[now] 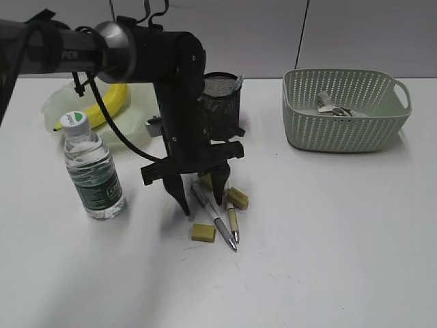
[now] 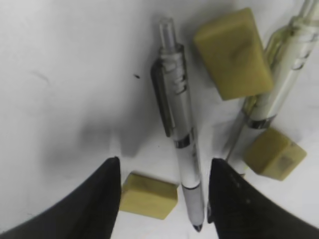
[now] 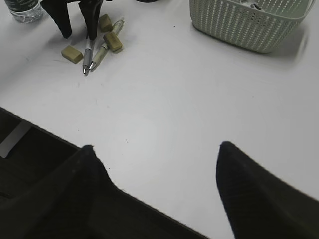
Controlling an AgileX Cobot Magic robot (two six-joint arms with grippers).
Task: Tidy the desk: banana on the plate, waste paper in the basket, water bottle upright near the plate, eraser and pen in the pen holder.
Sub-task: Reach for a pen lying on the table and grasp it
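The left gripper point(image 1: 202, 193) hangs low over the white table point(image 1: 328, 260) with its jaws spread, and nothing is pinched between them. Under it lies a grey pen point(image 2: 182, 134), its tip well in front of the fingers. A tan eraser point(image 2: 148, 195) sits flat in front of the two fingers. Just beyond the gripper lie a second pen point(image 2: 281, 69) and two more erasers point(image 2: 233, 52) point(image 2: 275, 153). Behind the arm stands the black mesh pen holder point(image 1: 222, 104). To the gripper's left the water bottle point(image 1: 92, 166) stands upright near the plate point(image 1: 130, 126), which holds the banana point(image 1: 113, 104). Well off to its right, the basket point(image 1: 345, 109) holds the waste paper point(image 1: 331, 104). The right gripper point(image 3: 154, 164) hovers apart, spread and empty.
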